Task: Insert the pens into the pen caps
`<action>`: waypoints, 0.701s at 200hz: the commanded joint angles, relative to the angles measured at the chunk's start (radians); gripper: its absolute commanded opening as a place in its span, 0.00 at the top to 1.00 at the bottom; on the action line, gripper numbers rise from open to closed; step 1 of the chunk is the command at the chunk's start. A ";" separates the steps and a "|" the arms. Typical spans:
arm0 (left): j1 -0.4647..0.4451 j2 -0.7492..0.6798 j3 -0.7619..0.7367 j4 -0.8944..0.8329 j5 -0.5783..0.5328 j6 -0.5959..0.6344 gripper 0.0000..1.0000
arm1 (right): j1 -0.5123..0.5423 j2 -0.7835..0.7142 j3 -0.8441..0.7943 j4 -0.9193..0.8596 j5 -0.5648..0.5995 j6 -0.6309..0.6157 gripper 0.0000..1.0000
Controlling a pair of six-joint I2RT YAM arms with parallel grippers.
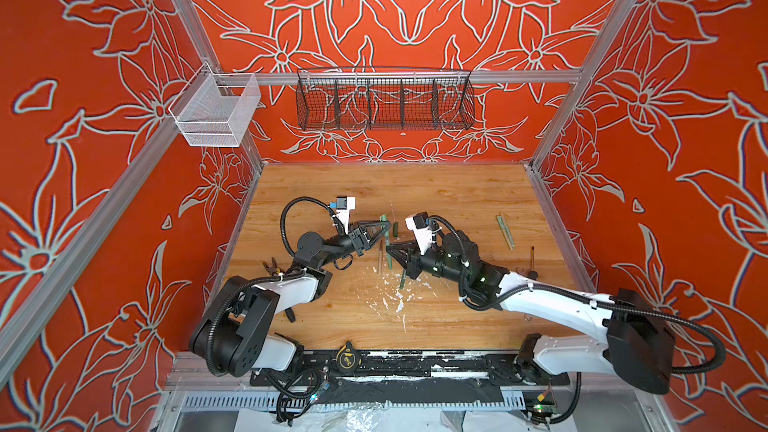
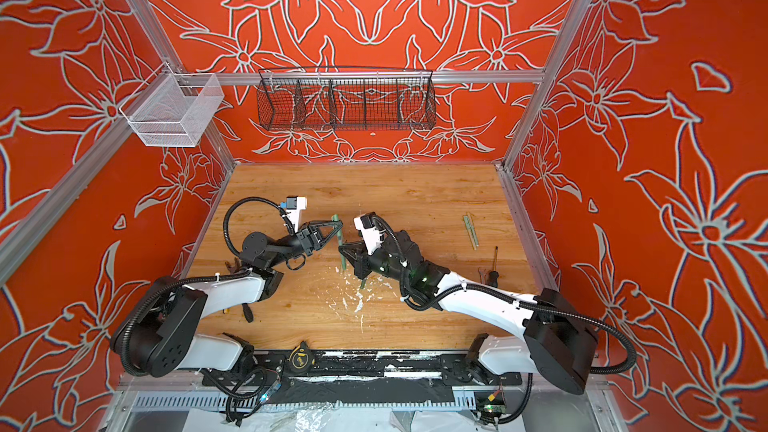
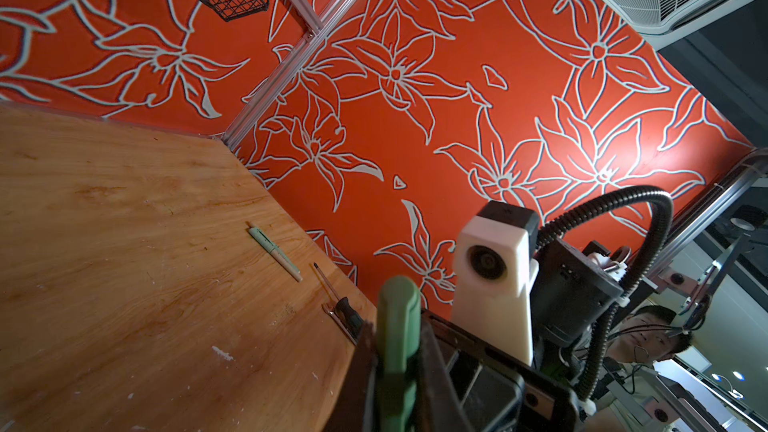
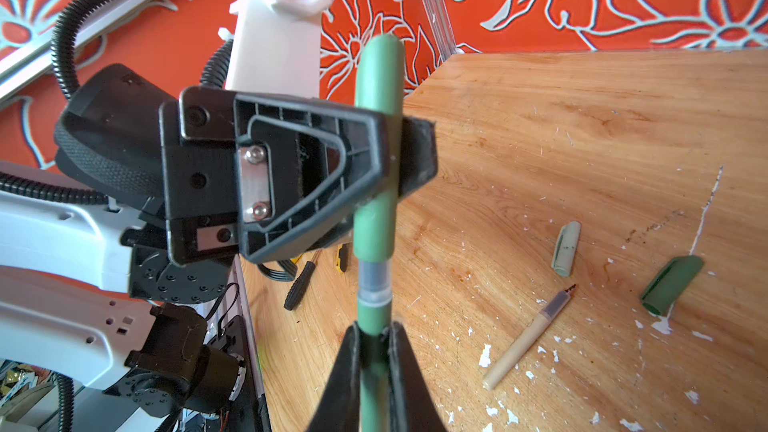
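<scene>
Green cap point(image 4: 373, 322) meets green pen point(image 4: 372, 230); only right wrist shows joint.

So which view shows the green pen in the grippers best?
Right wrist: the green pen shows close and nearly whole, right gripper clamped on it and left gripper on its cap. Left wrist shows only its rounded end; in both top views it is a thin sliver.

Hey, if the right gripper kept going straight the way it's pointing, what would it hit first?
Most likely the left gripper, close ahead and shut on the green cap that meets the green pen held by the right gripper. Their relative height is hard to judge.
</scene>
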 commanded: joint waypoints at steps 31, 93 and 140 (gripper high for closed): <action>-0.095 -0.044 0.042 0.024 0.213 -0.044 0.99 | -0.024 -0.035 0.064 0.165 0.033 -0.066 0.98; -0.097 -0.074 0.038 0.022 0.233 -0.064 0.94 | -0.031 -0.105 0.071 0.126 0.027 -0.117 0.98; -0.096 -0.089 0.047 0.021 0.239 -0.066 0.39 | -0.036 -0.126 0.058 0.117 0.020 -0.124 0.99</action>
